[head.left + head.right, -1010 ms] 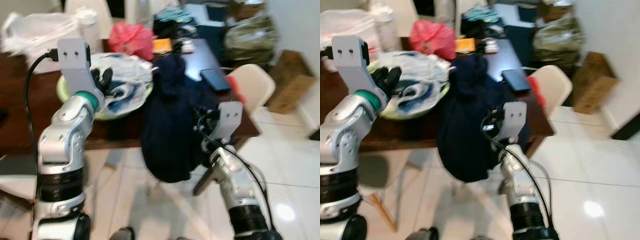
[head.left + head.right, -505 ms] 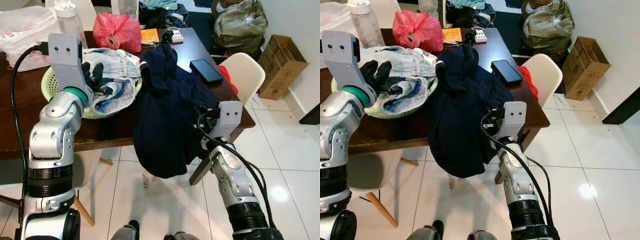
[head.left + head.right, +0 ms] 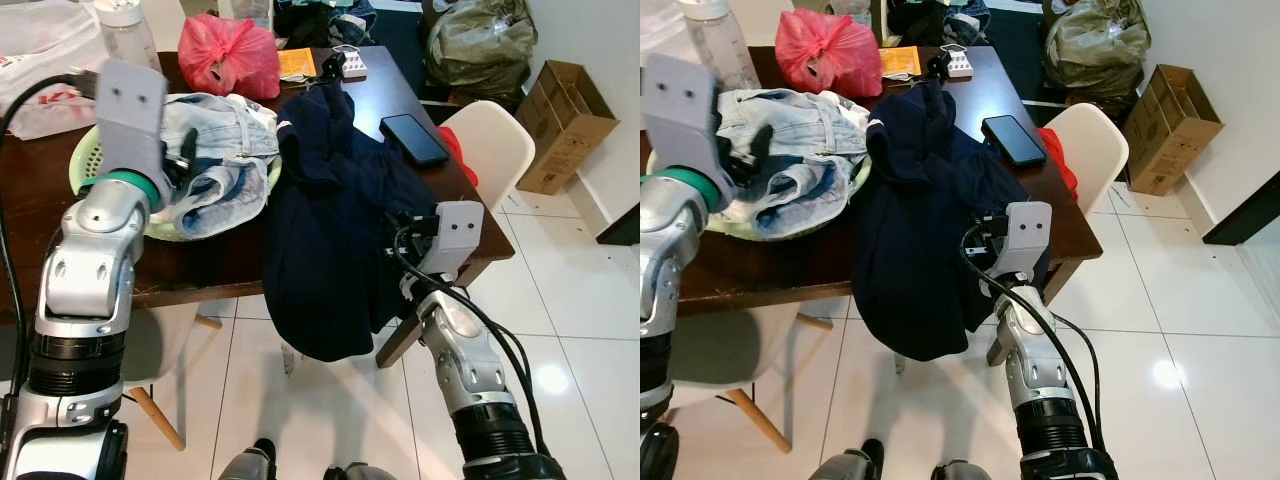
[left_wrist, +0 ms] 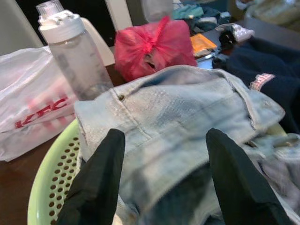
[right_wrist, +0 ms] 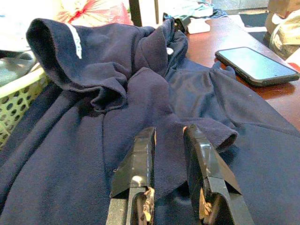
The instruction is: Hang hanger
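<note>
- Left gripper [image 4: 161,154] raised over pale denim jeans [image 4: 187,117] heaped in a green perforated basket [image 3: 85,160], fingers [image 4: 101,173] spread wide, holding nothing.
- Clear water bottle [image 4: 72,51], red plastic bag [image 3: 228,55] and white printed bag [image 4: 33,112] behind the basket on the dark wooden table [image 3: 30,210].
- Navy garment [image 3: 330,230] draped over the table edge, hanging toward the floor.
- Right gripper [image 5: 169,154] pressed into that navy cloth, fingers narrow, holding nothing.
- Black phone [image 3: 411,139] beside it; white chair [image 3: 495,150] further right.
- Hanger: cannot tell where.
</note>
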